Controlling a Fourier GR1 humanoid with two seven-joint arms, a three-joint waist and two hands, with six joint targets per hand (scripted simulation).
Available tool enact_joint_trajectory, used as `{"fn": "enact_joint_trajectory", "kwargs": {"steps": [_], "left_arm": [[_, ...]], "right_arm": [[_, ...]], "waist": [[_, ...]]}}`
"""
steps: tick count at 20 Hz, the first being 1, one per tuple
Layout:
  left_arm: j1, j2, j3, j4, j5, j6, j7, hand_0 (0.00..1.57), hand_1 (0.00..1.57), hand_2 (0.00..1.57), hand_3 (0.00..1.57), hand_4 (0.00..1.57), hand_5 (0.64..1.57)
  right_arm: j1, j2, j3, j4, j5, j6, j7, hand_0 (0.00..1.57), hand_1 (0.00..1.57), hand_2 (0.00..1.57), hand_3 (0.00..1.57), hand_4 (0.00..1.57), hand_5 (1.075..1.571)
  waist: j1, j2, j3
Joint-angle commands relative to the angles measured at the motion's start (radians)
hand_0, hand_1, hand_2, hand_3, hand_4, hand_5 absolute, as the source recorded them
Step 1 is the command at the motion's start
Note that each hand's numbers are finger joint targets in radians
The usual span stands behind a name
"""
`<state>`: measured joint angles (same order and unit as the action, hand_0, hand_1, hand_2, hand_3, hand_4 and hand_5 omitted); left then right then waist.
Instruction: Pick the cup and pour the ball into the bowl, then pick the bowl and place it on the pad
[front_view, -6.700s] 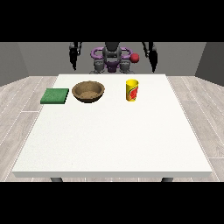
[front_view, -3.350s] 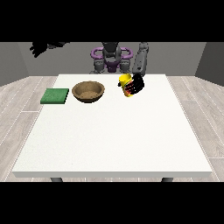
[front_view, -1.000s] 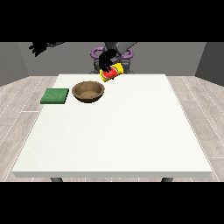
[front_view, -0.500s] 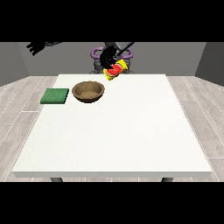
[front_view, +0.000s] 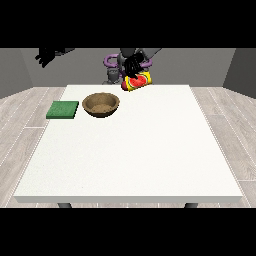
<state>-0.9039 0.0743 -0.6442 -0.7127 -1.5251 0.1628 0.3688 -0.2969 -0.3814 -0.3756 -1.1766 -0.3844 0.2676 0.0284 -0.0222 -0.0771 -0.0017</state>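
Yellow cup with a red patch on its side was tipped over, nearly on its side, mouth aimed toward the view's left and slightly down. It was held in the air above the far edge of the white counter, to the right of the bowl and apart from it. The hand at the view's right was curled around the cup from above, black fingers wrapping its upper part. A reddish round shape showed at the cup's mouth end; couldn't tell if that was the ball or the cup's printed mark.

Brown bowl sat upright on the counter, left of centre near the far edge, wide and shallow with a darker inner rim. Nothing lay inside it. Green square pad lay flat just to the left of the bowl, near the counter's left edge, not touching the bowl.

The hand at the view's left was raised high, off past the counter's far-left corner, well apart from everything and holding nothing. Its fingers appeared spread and relaxed rather than curled.

The robot's torso was partly visible behind the cup at the top centre.
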Motion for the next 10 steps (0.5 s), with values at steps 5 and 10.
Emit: {"fn": "enact_joint_trajectory", "kwargs": {"steps": [5, 10], "left_arm": [[0.145, 0.134, 0.296, -0.138, 0.319, 0.241, -0.119, 0.32, 0.32, 1.54, 1.57, 0.60, 1.512], [0.364, -0.070, 0.403, -0.258, 0.715, 0.335, -0.188, 1.09, 1.09, 1.13, 0.81, 1.06, 1.567]], "right_arm": [[0.031, 0.022, 0.002, -0.026, 0.040, -0.092, 0.018, 0.00, 0.00, 0.00, 0.25, 0.54, 1.568], [-0.005, 0.057, 0.007, -0.052, 0.019, -0.091, -0.009, 0.00, 0.00, 0.00, 0.20, 0.58, 1.562]], "waist": [[0.128, -0.011, -0.0023], [0.110, 0.096, -0.0220]]}}
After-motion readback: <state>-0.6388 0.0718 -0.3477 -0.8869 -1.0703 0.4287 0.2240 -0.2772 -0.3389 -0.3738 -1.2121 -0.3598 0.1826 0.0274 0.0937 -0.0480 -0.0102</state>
